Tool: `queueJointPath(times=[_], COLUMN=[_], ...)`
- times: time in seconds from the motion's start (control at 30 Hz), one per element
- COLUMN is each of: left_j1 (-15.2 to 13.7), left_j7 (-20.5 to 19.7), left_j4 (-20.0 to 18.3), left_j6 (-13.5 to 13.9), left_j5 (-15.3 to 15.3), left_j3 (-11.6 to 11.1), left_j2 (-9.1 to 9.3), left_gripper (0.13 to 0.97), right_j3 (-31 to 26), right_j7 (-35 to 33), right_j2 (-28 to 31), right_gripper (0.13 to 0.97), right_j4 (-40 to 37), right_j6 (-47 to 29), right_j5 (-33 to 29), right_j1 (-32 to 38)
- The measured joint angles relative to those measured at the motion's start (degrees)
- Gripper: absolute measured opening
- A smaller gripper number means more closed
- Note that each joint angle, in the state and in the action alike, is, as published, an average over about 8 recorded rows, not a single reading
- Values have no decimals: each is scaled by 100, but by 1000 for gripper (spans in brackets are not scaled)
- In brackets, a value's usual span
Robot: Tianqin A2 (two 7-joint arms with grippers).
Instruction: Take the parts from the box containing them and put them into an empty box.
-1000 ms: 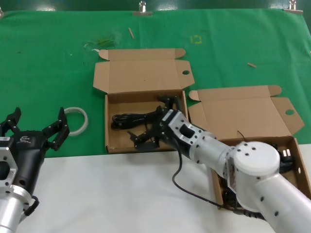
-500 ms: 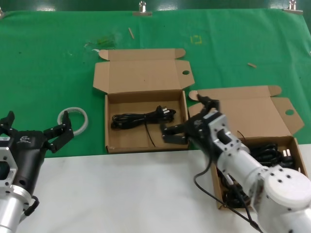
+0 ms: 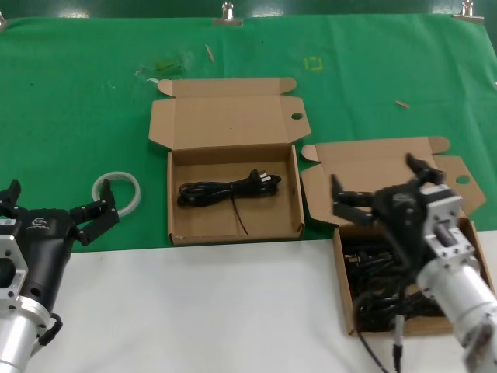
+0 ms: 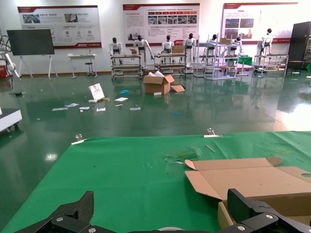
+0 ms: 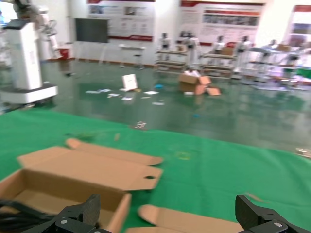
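In the head view, on green cloth (image 3: 78, 101): the empty box (image 3: 169, 203), shallow brown cardboard, flap lid thrown back with a round hole near one corner. Inside it, one black rubber cord (image 3: 225, 189), coiled long and slim, plug end toward the box's right wall, a loose tail trailing to the near wall. So only a start made, by the look of it. Right of that box and nearer the robot, the box containing them (image 3: 339, 289), same card and shape, holding a dark tangle of remaining cords (image 3: 373, 305); exact count impossible to tell. Above that tangle, the right gripper (image 3: 378, 186), fingers spread wide, nothing between them. Well left of the empty box, the left gripper (image 3: 58, 200), parked near a white ring (image 3: 116, 192), fingers likewise apart and bare.

From the left wrist: two black fingertips (image 4: 73, 217) spread apart, the empty box's matte lid (image 4: 243, 179) beyond them.

From the right wrist: black fingertips (image 5: 77, 216) wide apart and empty; the empty box (image 5: 97, 167) ahead, glossy cord (image 5: 14, 208) just visible inside.
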Motion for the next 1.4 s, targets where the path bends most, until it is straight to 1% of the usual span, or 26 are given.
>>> queueJointPath(times=[0.2, 0.37, 1.4], left_j1=[0, 0, 0], left_j7=[0, 0, 0], left_j4=[0, 0, 0], left_j6=[0, 0, 0], left_j5=[0, 0, 0], left_j3=[0, 0, 0], left_j2=[0, 0, 0], left_gripper=[965, 965, 966], right_j3=[437, 613, 631], right_j7=[334, 468, 482], right_j2=[132, 184, 190], right_gripper=[966, 966, 966], right_j4=[633, 887, 914], right_j6=[277, 389, 400], right_j5=[-59, -83, -85], right_j1=[-530, -743, -765])
